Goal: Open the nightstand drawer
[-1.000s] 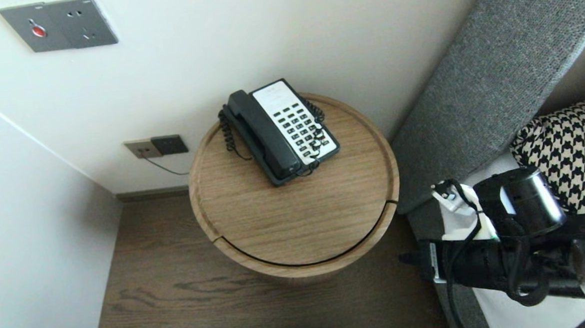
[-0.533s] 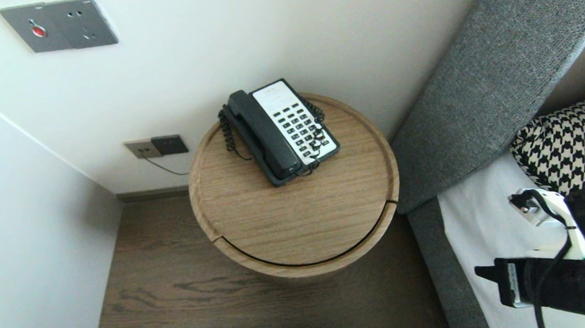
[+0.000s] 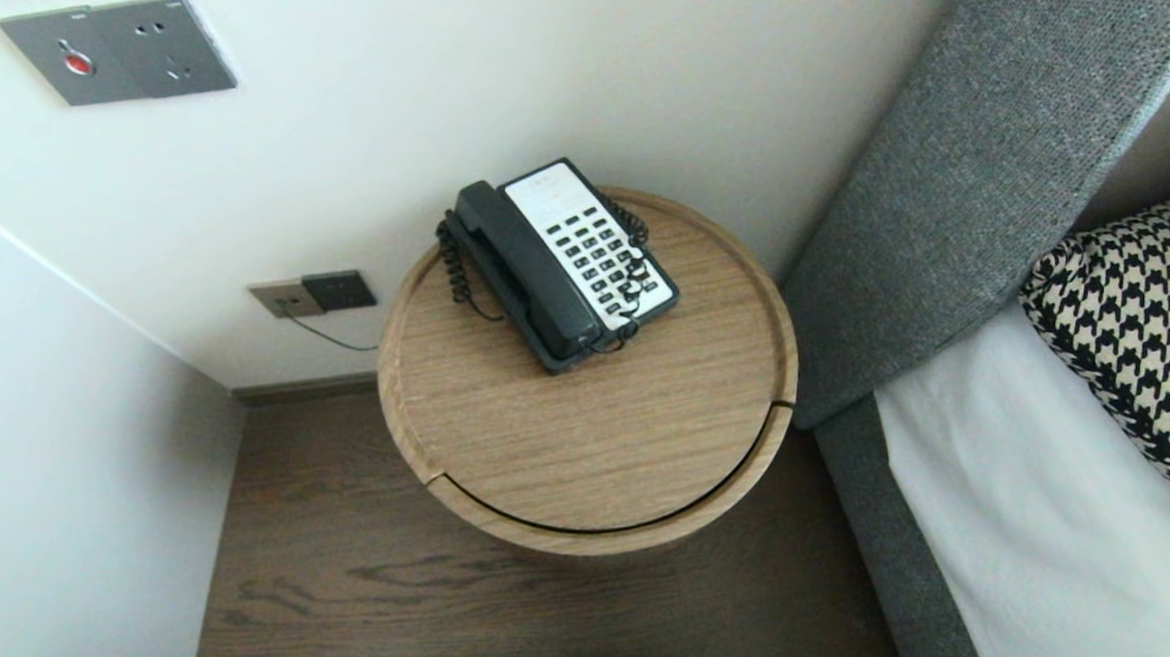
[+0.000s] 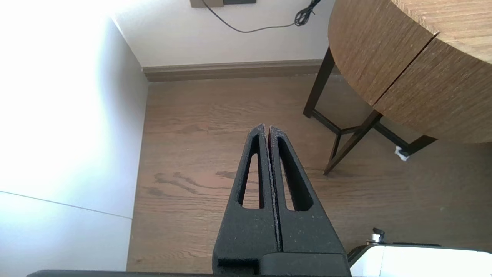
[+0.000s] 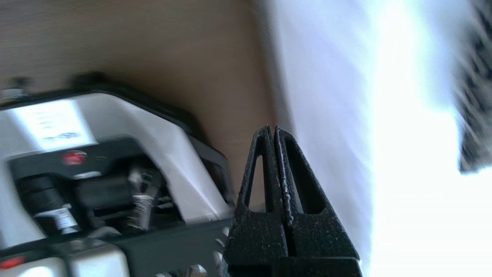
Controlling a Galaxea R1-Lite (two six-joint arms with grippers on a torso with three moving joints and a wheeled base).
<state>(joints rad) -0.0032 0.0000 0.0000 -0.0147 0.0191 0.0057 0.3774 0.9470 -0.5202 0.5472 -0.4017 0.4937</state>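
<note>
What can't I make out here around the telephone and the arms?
Telephone key labels: too small, head view.
Round table: top cut off by the left wrist view's edge, so no telephone there.
Left end effector and right end effector: outside the head view.
Houndstooth pillow: cut by head view's right edge.

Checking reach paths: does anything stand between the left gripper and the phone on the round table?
Nothing visible but the edge of the table. The left gripper, shut, hangs over the floor beside it; the phone sits on the top's far side, near the wall.
</note>
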